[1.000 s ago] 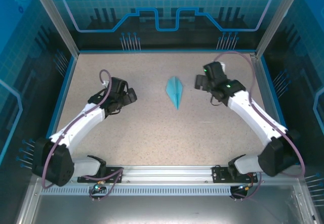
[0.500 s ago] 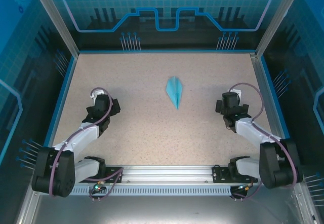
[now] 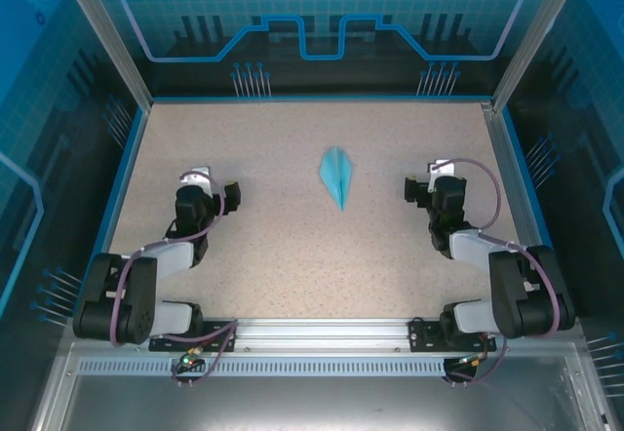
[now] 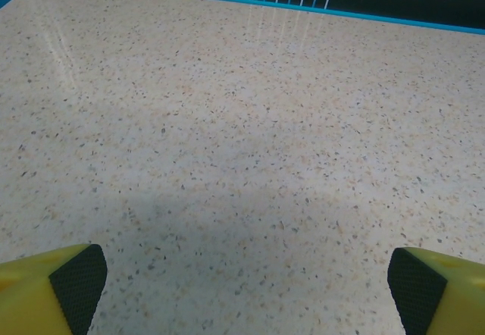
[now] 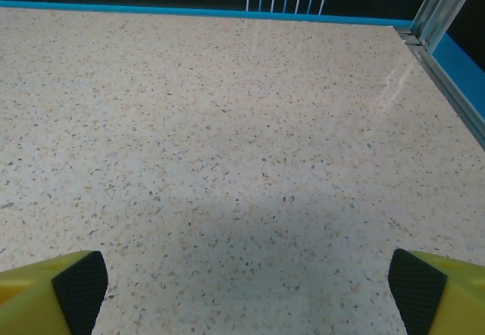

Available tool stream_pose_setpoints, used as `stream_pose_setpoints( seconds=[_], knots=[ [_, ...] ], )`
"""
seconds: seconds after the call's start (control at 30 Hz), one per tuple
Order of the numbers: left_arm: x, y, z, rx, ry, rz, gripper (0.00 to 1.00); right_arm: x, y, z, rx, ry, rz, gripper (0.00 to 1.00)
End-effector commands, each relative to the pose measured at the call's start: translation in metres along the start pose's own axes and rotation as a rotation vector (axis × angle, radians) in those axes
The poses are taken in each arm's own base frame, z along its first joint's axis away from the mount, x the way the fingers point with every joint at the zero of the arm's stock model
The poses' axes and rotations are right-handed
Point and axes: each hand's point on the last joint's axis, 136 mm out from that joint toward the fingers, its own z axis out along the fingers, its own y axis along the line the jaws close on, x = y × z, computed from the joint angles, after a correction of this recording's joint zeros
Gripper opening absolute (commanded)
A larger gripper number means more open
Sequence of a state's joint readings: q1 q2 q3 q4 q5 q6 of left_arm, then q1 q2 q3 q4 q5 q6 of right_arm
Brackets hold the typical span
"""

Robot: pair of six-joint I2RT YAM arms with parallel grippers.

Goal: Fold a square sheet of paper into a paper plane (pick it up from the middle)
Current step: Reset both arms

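Nearest to us, a silver aluminium rail [image 3: 322, 332] runs along the front of the speckled beige desk [image 3: 292, 255]. We see both white-and-black arms bolted to it, each folded back close to its own base.

Just beyond the left base, the left end effector [image 3: 213, 189] sits low over the left side of the desk. We find its jaws spread wide with nothing between them. From the left wrist we see its yellow fingers with black pads [image 4: 76, 286] at the two lower corners, and bare speckled surface between them.

Opposite, the right end effector [image 3: 426, 179] sits low over the right side, equally wide and equally empty. Its black pads [image 5: 417, 289] likewise frame bare desk in the right wrist view.

A little farther out, we find the small light cyan paper plane [image 3: 337, 177]. It lies flat on the desk roughly midway between the two end effectors, well apart from both and touched by neither. Its narrow pointed tip faces the near edge and its broader end faces away. One half looks slightly darker than the other along the middle.

Beyond it, a bright blue strip [image 3: 322, 98] borders the far side of the desk. Behind that rises a translucent blue back panel with a gear graphic [image 3: 322, 2].
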State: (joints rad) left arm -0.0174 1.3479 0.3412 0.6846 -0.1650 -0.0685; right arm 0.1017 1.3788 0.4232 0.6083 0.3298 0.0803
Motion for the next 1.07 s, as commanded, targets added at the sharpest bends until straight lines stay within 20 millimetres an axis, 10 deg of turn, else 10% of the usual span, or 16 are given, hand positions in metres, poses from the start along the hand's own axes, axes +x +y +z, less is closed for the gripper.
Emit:
stream_pose_setpoints(
  seconds=[0.0,1.03],
  knots=[
    [-0.015,-0.006,0.010,0.052,-0.065,0.021,0.99,-0.006,0.001,0.007,-0.039,-0.058,0.011,0.99],
    [-0.001,-0.014,0.028,0.075,0.000,0.062,0.99,0.004,0.018,0.013,-0.118,-0.059,-0.043,0.99]
  ],
)
